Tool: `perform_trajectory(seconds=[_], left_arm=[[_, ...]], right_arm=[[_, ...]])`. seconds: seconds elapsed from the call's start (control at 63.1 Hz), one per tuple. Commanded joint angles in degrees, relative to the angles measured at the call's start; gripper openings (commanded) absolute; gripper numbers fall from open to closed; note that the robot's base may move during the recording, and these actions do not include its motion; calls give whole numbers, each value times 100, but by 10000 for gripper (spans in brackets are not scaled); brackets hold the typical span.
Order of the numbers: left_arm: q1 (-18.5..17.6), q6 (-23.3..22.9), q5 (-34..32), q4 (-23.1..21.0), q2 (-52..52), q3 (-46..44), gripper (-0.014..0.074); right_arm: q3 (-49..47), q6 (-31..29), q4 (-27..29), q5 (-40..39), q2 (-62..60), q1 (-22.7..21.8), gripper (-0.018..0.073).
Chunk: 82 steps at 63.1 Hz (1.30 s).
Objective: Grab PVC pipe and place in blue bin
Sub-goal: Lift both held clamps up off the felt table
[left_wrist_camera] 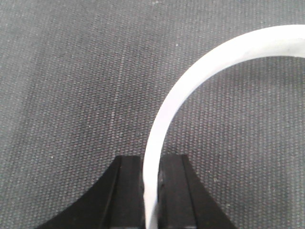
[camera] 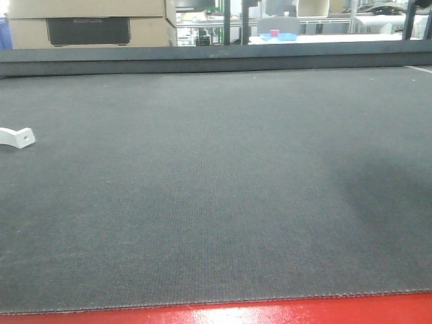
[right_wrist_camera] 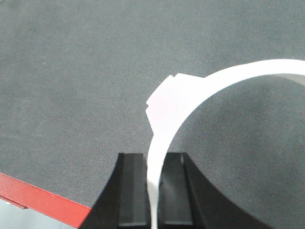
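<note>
Dark grey mat (camera: 216, 189), red table edge (camera: 283, 312), cardboard boxes (camera: 88, 20) behind, distant blue tray (camera: 280, 36)

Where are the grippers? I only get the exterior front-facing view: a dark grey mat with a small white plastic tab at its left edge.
Observer: The left wrist view shows the left gripper shut on a white plastic C-shaped pipe clamp.
Reviewer: And the right one?
Observer: The right gripper is shut on a white curved plastic band, with a flat tab on its outer side. I cannot tell whether it is the same piece.
Reviewer: Where over the table is it?
Observer: Above the dark grey mat, near the red table edge at that view's lower left.
</note>
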Motion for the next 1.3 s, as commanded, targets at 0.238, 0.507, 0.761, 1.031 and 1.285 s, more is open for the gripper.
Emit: perform_trajectory(seconds=[0.238,0.507,0.761,1.031,1.285], left_arm=[[31,-1,82,-50,-705,-43,-111],[31,-1,529,-90,-2023,-43,-111],[31,-12,911,-133,-3457,-43,-111],[31,-12,1401,-226,-4626,-43,-111],[31,-12,1798,-392,-5303,-43,-111]], right_arm=[[-13,-92,45,-727,-437,8,-167],[-2,-352,45,-1042,-1019,8,-167],[7,-395,34,-1107,-1464,8,-167],[7,-395,-143,-1112,-1826,8,-153],[7,-395,-146,-1041,-1934,8,-154]])
